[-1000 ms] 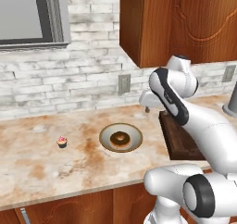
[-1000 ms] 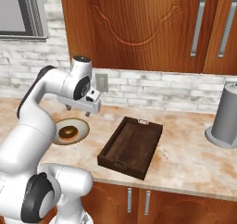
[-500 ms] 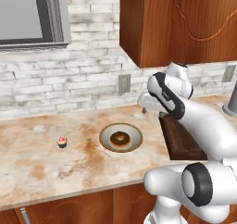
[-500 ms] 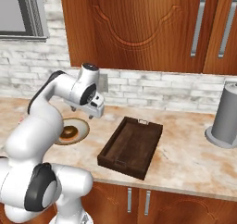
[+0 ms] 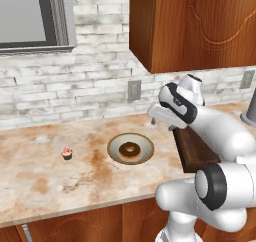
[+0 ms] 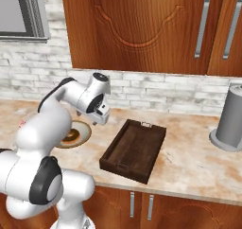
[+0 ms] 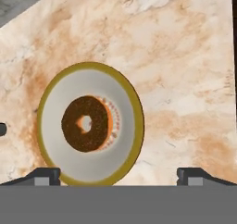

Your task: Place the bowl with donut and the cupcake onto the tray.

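The bowl (image 5: 131,148) has a tan rim and lies on the counter with the brown glazed donut (image 5: 130,149) in its middle. In the hand view the bowl (image 7: 137,121) and donut (image 7: 85,123) sit left of centre, ahead of my open gripper (image 7: 118,174), whose fingertips (image 7: 46,174) stand wide apart. My gripper (image 5: 161,123) hovers above and just right of the bowl, holding nothing. The small pink-frosted cupcake (image 5: 66,153) stands to the bowl's left. The dark wooden tray (image 6: 134,150) lies right of the bowl (image 6: 78,131); my arm hides part of the tray (image 5: 195,148).
A grey canister (image 6: 231,117) stands on the counter at the far right. Wooden wall cabinets (image 6: 142,24) hang above the counter, and a wall outlet (image 5: 133,90) sits on the brick backsplash behind the bowl. The counter's front edge runs close below the tray.
The hand has come a little lower and nearer the bowl, with the elbow shifting. The jaws stayed open. Bowl, cupcake and tray have not moved.
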